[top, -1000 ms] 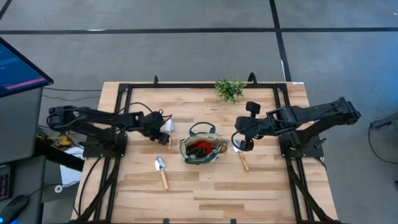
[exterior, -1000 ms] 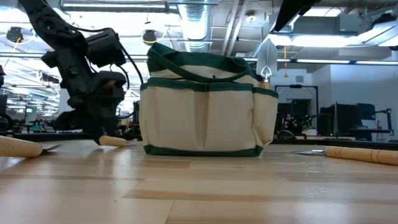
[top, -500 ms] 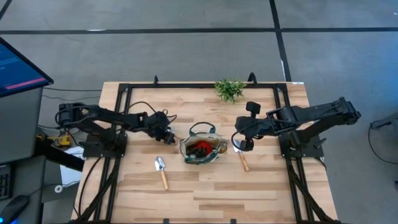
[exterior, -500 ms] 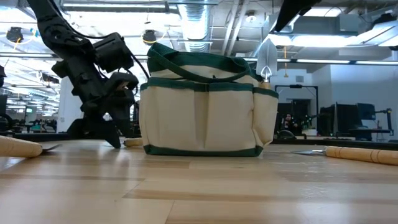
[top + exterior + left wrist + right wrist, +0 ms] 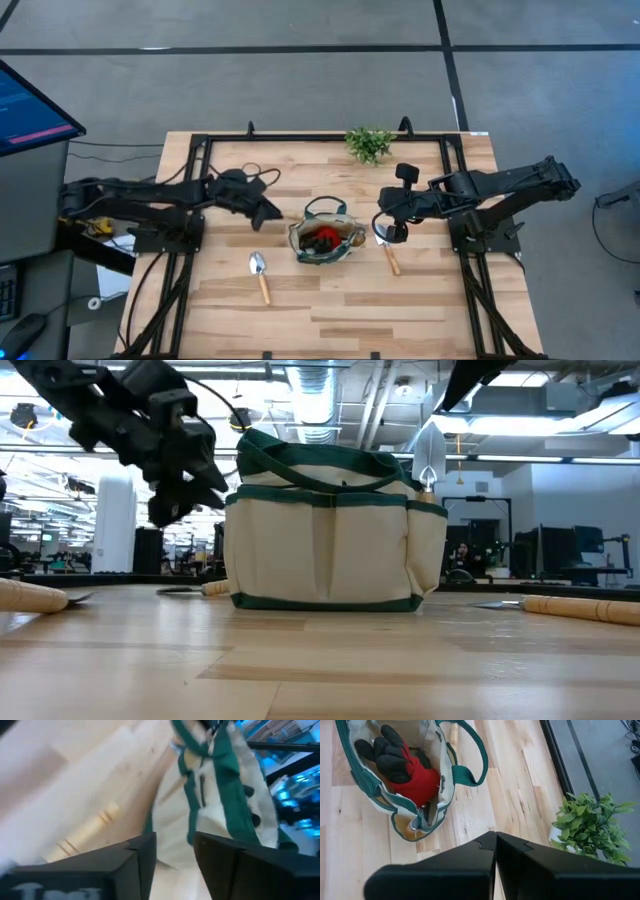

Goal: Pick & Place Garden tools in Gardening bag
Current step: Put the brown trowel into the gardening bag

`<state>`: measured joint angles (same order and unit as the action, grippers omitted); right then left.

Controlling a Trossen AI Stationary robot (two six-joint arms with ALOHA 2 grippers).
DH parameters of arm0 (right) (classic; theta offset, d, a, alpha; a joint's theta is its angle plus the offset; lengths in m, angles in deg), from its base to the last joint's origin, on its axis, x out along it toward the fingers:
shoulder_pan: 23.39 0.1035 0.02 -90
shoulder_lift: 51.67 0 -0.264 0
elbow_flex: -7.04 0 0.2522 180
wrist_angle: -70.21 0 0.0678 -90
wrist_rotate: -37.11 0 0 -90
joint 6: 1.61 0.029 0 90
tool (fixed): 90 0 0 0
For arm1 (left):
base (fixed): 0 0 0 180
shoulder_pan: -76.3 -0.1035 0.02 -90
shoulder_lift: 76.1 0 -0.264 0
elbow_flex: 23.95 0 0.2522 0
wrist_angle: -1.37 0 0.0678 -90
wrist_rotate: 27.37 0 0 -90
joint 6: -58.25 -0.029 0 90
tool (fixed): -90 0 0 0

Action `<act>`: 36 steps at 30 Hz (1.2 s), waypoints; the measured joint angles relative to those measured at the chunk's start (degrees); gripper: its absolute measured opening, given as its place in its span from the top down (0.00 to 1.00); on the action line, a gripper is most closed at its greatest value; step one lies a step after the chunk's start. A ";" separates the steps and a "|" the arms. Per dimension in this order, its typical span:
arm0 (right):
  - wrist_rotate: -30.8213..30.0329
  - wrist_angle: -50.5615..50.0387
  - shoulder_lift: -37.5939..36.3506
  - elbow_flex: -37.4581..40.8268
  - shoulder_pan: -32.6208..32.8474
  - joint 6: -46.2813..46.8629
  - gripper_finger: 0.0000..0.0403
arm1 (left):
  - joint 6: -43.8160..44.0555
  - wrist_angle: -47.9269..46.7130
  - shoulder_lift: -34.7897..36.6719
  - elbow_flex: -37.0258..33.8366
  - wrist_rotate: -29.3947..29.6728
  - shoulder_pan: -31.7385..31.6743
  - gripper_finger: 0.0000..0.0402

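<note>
The left gripper [image 5: 268,212] hung raised just left of the gardening bag [image 5: 326,240], its fingers [image 5: 137,865] a little apart with nothing seen between them. The bag sat mid-table with the red-and-black item [image 5: 402,767] inside and one trowel [image 5: 428,455] standing blade-up in a side pocket. Another trowel [image 5: 259,273] lay near-left of the bag, and a third [image 5: 389,255] to its right. There the right gripper [image 5: 384,228] hovered, fingers pressed together.
</note>
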<state>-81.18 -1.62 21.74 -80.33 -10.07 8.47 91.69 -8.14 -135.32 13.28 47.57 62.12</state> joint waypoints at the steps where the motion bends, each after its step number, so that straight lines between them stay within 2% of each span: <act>1: 0.00 0.00 0.00 0.00 0.00 0.00 1.00 | -2.55 -0.76 1.20 0.00 1.07 0.00 0.73; 8: 0.00 0.00 0.00 0.00 0.00 0.02 1.00 | -19.46 -13.75 4.48 0.04 6.51 0.17 0.83; 12: 0.00 0.13 0.00 0.00 0.00 0.31 1.00 | -25.46 -19.62 4.30 0.00 13.98 2.42 0.86; 17: -0.01 0.33 0.00 0.00 0.00 1.80 1.00 | -31.10 -19.75 4.32 0.00 24.50 6.37 0.89; 20: 0.00 0.49 0.00 0.00 0.00 1.97 1.00 | -32.75 -19.73 4.20 0.00 27.07 8.57 0.90; 25: -0.01 1.69 0.00 0.00 0.00 1.97 1.00 | -32.84 -19.52 3.47 0.00 27.91 12.57 0.90; 31: -0.02 1.81 0.00 0.00 0.00 1.97 1.00 | -32.56 -19.66 0.45 -0.72 38.89 19.50 0.92; 36: -0.02 2.11 -0.02 0.00 0.00 2.69 1.00 | -28.39 -20.01 -2.47 -1.31 44.16 25.49 0.97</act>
<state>-81.20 0.49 21.72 -80.33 -10.07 11.16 63.30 -28.15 -137.79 11.97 91.73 87.61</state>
